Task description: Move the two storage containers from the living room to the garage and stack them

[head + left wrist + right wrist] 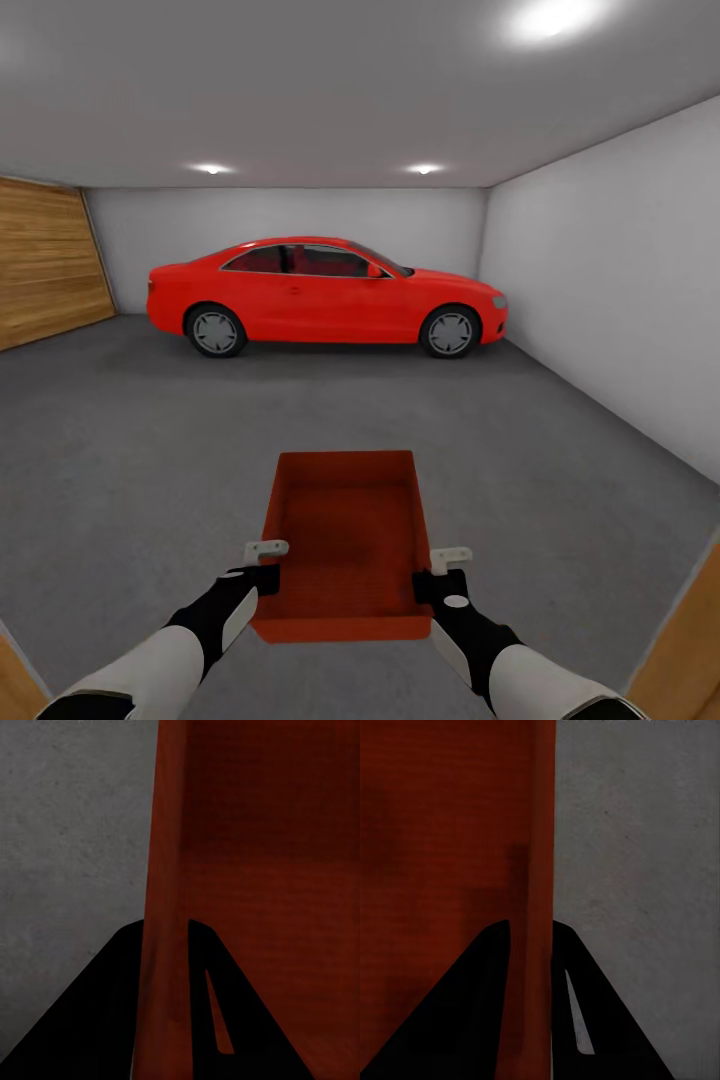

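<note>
Storage container (345, 540), red-orange, open top, nothing in it. It is held out in front of the robot, above the floor (130, 450), between both arms. Left gripper (262, 562): jaws narrow, pinched on the container's left wall. Left wrist view confirms this, one dark finger (105, 1012) on each side of the thin wall. Right gripper (443, 568): jaws likewise narrow on the right wall, same pinch seen in the right wrist view (529, 937). The container's base is clear of the floor. Floor dark grey, mottled concrete. Wooden plank door (45, 260) at left, cut off by the frame edge. Red car (325, 297) parked side-on at the far wall. Light grey wall (610, 280) at right.
</note>
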### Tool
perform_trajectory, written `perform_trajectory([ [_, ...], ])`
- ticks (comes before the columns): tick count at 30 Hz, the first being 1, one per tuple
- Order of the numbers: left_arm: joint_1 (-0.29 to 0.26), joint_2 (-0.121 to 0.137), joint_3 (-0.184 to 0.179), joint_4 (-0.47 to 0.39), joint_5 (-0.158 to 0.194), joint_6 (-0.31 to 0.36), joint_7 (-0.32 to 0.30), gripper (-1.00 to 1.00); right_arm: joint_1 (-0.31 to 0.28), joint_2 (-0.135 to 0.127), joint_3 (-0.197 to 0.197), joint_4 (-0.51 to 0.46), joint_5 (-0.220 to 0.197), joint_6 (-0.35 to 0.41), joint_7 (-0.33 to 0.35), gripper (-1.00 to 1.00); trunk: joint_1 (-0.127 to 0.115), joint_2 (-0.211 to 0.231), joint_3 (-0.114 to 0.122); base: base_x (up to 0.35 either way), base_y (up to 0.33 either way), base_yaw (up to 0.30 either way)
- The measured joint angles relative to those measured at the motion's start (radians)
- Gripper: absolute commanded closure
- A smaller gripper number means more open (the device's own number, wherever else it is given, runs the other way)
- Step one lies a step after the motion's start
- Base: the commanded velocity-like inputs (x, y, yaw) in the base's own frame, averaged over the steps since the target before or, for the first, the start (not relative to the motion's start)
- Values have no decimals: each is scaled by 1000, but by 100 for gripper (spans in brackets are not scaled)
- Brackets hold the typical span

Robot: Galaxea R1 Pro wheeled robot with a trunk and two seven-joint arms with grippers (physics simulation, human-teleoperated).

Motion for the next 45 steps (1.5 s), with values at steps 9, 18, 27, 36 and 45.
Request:
perform_trajectory([
  [9,0,-1,1,3,0,-3,0,100,0,-1,3,0,-1,0,0,100,0,0,0,5,9,56],
  [18,0,-1,1,2,0,-1,0,100,0,-1,2,0,0,1,0,100,0,0,0,0,0,5],
  [27,0,-1,1,4,1,-4,0,100,0,-1,3,0,0,0,0,100,0,0,0,156,0,0],
  [36,0,-1,1,3,1,-4,0,100,0,-1,2,0,0,0,0,100,0,0,0,312,0,0],
  [45,0,0,0,2,1,-2,-1,100,0,0,1,0,0,0,0,100,0,0,0,321,0,0],
])
